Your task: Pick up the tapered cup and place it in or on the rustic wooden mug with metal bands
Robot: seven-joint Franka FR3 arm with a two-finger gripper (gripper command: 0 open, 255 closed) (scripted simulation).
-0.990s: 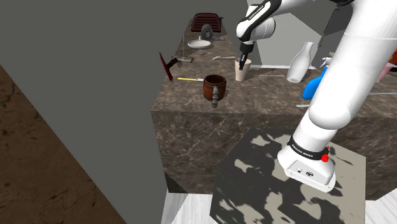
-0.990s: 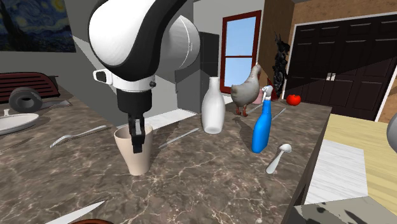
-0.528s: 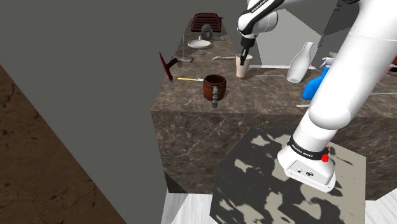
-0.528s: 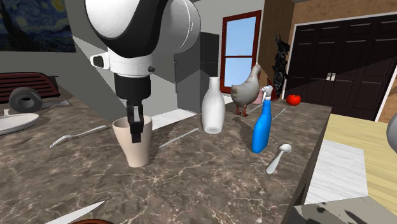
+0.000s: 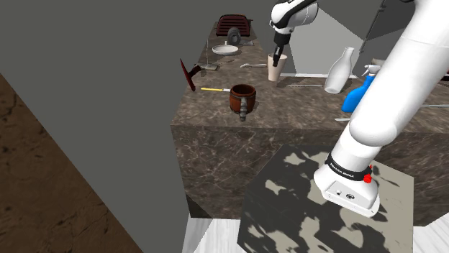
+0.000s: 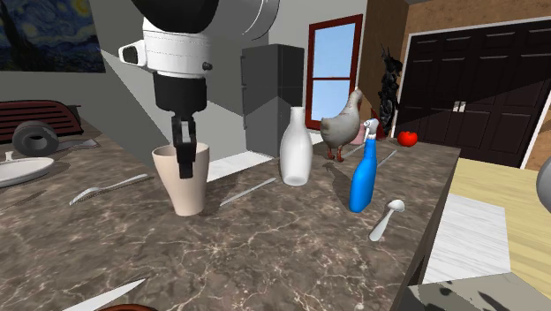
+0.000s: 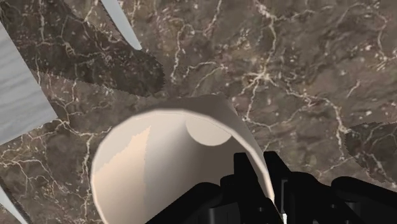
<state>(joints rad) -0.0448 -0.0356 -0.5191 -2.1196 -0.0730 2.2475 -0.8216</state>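
Tapered cup [image 6: 183, 190]: beige, upright, hanging just over the marble counter [image 5: 302, 108], beyond the banded wooden mug [image 5: 242, 99] and toward the shoulder view's right of it. Gripper [image 6: 184, 166]: its fingers are pinching the cup's wall, one inside, one outside.

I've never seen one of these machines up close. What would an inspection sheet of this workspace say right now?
Surface: dark marbled counter, crowded.
Job's things: beige tapered cup upright, clasped at its rim; brown banded mug stands apart from it, near the counter's edge.
Clutter: white bottle, blue spray bottle, spoon, fork, plate, chicken figure.
Gripper: black gripper shut on the cup's wall, one finger inside, one outside.
Cables: nothing seen.
Surroundings: red-framed window, dark double doors.
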